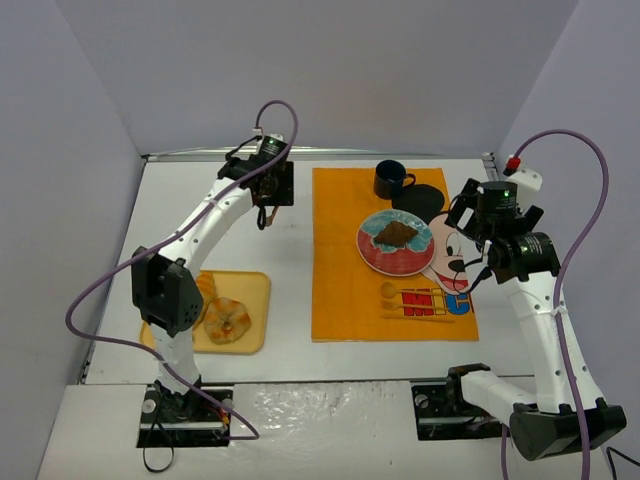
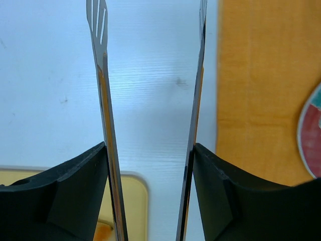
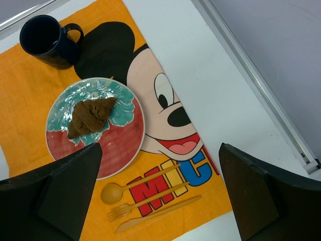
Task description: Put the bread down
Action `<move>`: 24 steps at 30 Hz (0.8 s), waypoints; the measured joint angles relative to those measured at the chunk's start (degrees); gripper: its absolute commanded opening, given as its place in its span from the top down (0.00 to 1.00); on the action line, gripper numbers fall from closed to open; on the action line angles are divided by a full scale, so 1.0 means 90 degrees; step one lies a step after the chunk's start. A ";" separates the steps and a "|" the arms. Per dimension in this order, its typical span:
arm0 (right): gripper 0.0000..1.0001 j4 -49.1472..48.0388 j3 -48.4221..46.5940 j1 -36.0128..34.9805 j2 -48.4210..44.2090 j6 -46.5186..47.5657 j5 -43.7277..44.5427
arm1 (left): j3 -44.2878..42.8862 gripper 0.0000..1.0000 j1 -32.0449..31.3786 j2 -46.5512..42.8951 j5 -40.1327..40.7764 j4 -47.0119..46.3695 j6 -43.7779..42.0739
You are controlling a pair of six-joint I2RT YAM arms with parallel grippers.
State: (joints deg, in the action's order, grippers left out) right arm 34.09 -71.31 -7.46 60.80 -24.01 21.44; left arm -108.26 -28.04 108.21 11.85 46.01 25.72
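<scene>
The bread [image 3: 90, 114] lies on the plate [image 3: 120, 155], a dark brown wedge resting mostly on the teal half with one end reaching the red half. It touches nothing but the plate. My right end effector [image 3: 159, 150] hangs above the orange placemat [image 1: 345, 290], to the right of the plate and over the cartoon mouse face [image 3: 165, 100] printed there. Its two black fingers stand wide apart with nothing between them, and it is well clear of the bread. Beyond the plate, at the far end of the placemat, a dark blue mug [image 3: 47, 40] stands upright with its handle turned toward the mouse's black ear. Below the plate a spoon, fork and knife [image 3: 150, 201] in a yellow-brown tone lie side by side. I cannot tell whether they are real or printed. My left end effector [image 2: 150, 150] is stretched out over the white desk [image 1: 290, 300], near the far left corner of the placemat and well apart from the plate. Its fingers are spread too, and a thin metal blade [image 2: 103, 100] runs forward along the inner face of each one, the left blade slotted at its tip. The blades do not meet, and only bare desk and a corner of the yellow tray show between them. Behind this arm, near my left base, a yellow tray [image 1: 255, 290] sits on the desk with a tan donut [image 1: 228, 320] on it. A second pastry is partly hidden by my own arm.
</scene>
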 measured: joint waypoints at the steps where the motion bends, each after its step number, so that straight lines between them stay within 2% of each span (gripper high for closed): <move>1: 0.00 0.0000 0.0000 0.0000 0.0000 0.0000 -0.0010 | 0.0148 0.40 0.0164 -0.0021 -0.0033 -0.0062 0.0029; 4: 0.00 0.0000 0.0000 0.0000 0.0000 -0.0002 -0.0063 | 0.0591 0.40 0.0611 0.0020 -0.0154 -0.0231 0.0077; 9: 0.00 0.0000 0.0000 -0.0001 0.0000 0.0000 -0.0151 | 0.0754 0.40 0.1021 0.0433 -0.0253 -0.0429 0.0144; 14: 0.00 0.0000 0.0001 0.0000 0.0000 0.0000 -0.0208 | 0.0765 0.38 0.1182 0.0966 -0.0459 -0.0736 0.0236; 19: 0.00 0.0000 0.0008 -0.0001 0.0000 0.0005 -0.0266 | 0.0766 0.28 0.1237 0.1402 -0.0659 -0.0882 0.0354; 24: 0.00 0.0000 0.0014 -0.0001 0.0000 0.0007 -0.0273 | 0.0943 0.25 0.1242 0.1536 -0.0810 -0.0997 0.0445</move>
State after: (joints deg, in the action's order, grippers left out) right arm 34.09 -71.19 -7.48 60.80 -23.94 18.98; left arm -99.77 -16.86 122.04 4.55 37.03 29.72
